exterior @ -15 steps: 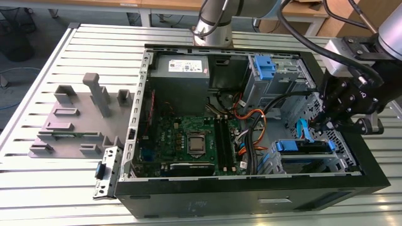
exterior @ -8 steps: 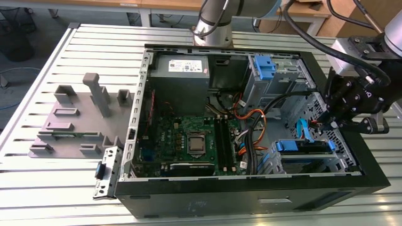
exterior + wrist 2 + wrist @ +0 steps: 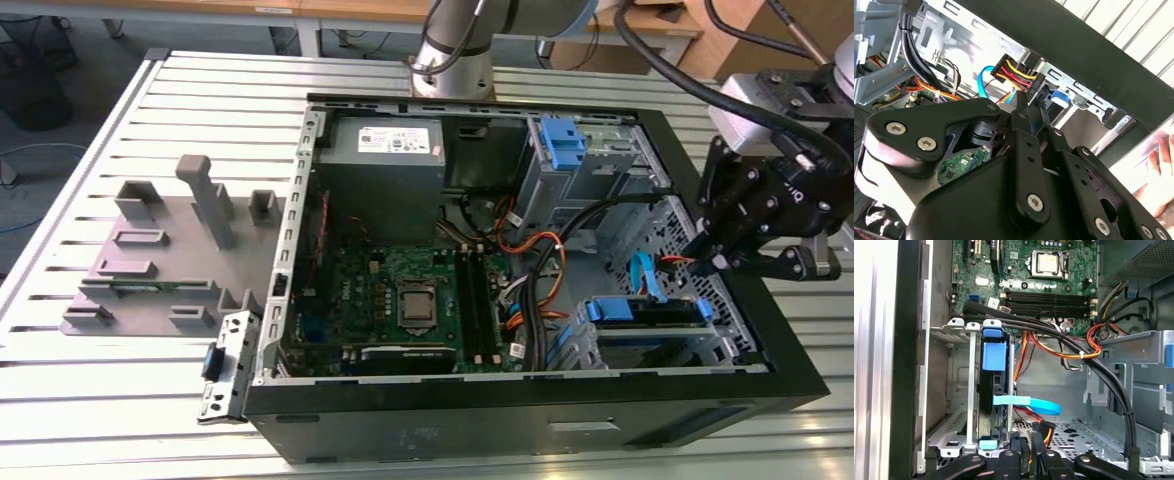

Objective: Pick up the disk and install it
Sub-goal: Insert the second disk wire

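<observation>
First wrist view puts the disk (image 3: 993, 390) just ahead of your hand (image 3: 1026, 450), standing on edge in its blue carrier between the rails of the metal drive cage (image 3: 954, 390), so it looks already seated in the bay. The hand's fingers (image 3: 1021, 112) sit close together with the power connector between them, by the blue data cable (image 3: 1034, 404). The grey power supply box (image 3: 384, 140) carries a white sticker; its print can't be read.
</observation>
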Available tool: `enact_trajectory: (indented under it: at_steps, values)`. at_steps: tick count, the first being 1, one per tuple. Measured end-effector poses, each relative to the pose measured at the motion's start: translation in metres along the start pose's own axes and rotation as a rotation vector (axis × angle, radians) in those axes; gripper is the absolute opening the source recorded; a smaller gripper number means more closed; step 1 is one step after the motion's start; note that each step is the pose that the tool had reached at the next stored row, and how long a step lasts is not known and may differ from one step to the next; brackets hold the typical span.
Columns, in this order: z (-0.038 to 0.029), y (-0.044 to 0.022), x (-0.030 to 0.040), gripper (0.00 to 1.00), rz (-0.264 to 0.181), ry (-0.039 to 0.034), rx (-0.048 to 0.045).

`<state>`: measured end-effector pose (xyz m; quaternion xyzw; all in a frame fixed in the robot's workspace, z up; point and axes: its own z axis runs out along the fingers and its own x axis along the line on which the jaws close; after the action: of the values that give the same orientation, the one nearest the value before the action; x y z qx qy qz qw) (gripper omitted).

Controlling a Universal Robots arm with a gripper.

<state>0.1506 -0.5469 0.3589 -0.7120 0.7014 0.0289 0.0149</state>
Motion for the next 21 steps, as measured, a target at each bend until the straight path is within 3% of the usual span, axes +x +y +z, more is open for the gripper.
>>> enact_trajectory:
  at_steps: [4, 9, 21]
  values:
    - [-0.0018, -0.0011, -0.0001, 0.24, 0.0, 0.0001, 0.0]
    - [-0.0014, -0.0099, 0.0001, 0.24, 0.0, 0.0, 0.0]
    - [0.0073, -0.0142, 0.0007, 0.24, 0.0, 0.0013, 0.0001]
